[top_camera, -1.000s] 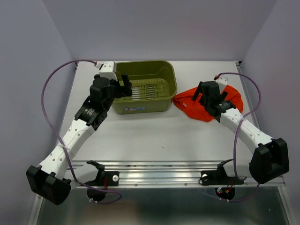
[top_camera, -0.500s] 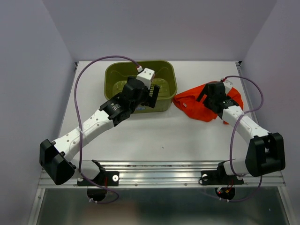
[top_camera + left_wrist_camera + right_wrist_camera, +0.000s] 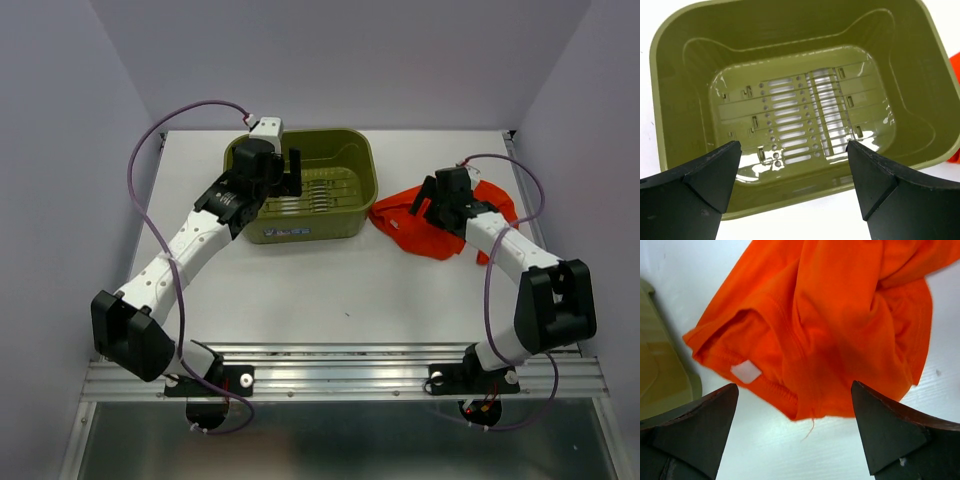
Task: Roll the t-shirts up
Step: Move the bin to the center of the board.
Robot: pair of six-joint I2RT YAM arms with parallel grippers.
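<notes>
The orange-red t-shirt [image 3: 430, 228] lies crumpled on the white table, right of the basket. In the right wrist view the t-shirt [image 3: 830, 315] fills the upper part, with a white label at its hem. My right gripper [image 3: 428, 200] is open and empty, just above the cloth's near edge; it also shows in the right wrist view [image 3: 795, 432]. My left gripper [image 3: 285, 172] is open and empty, hovering over the basket's left part; it also shows in the left wrist view [image 3: 792, 187].
An olive-green slotted plastic basket [image 3: 352, 216] stands at the back middle of the table, with nothing in it; its floor and rim fill the left wrist view [image 3: 670, 100]. Purple cables loop over both arms. A metal rail runs along the near edge.
My left gripper swung over the basket, first to its right part, then back to its left part. My right gripper came down a little over the t-shirt. The t-shirt has not moved.
</notes>
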